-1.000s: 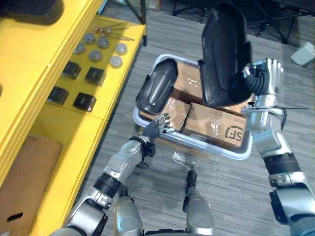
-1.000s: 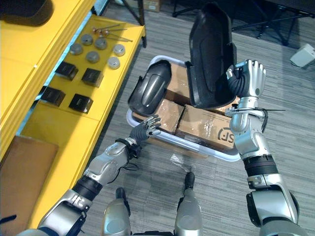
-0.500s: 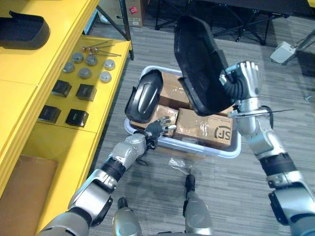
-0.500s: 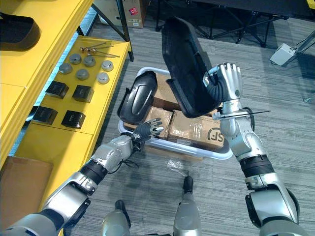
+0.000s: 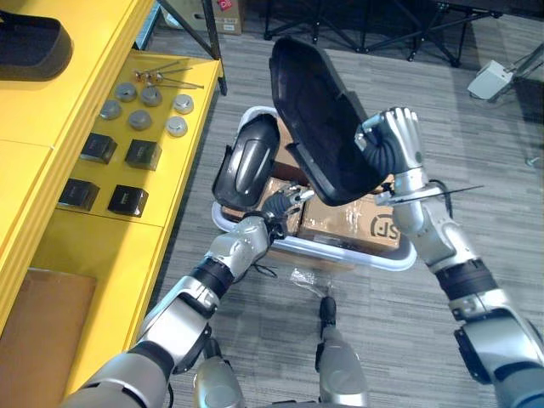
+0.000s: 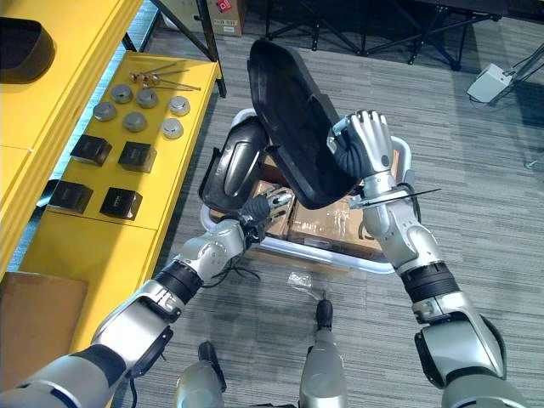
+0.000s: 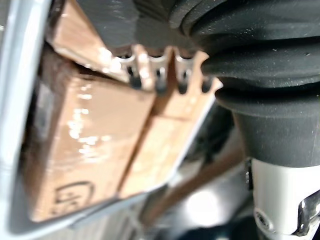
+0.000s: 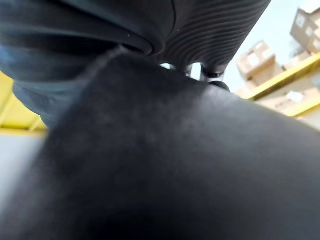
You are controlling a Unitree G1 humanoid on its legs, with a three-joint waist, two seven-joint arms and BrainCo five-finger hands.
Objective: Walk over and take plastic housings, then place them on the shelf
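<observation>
My right hand (image 5: 393, 144) is shut on the edge of a large black plastic housing (image 5: 319, 119) and holds it tilted in the air above a white bin (image 5: 340, 252). That housing's dark surface (image 8: 165, 160) lies close against the right wrist view. A second, glossy black housing (image 5: 245, 161) leans inside the bin's left end on taped cardboard boxes (image 5: 357, 223). My left hand (image 5: 285, 202) reaches over the bin's front rim, open, with its fingers (image 7: 155, 70) above the boxes just beside that housing's lower end. A third housing (image 5: 30, 47) lies on the upper yellow shelf.
The yellow shelf (image 5: 51, 246) runs along the left, carrying metal discs (image 5: 140, 106), small black blocks (image 5: 106, 170) and thin rods. A brown cardboard sheet (image 5: 38, 340) lies on its near end. Stand legs cross the floor behind the bin, and a white box (image 5: 493, 78) sits far right.
The camera has shifted. My right hand has swung the big housing leftward and tilted it over the bin. My left hand has reached further in, closer to the second housing.
</observation>
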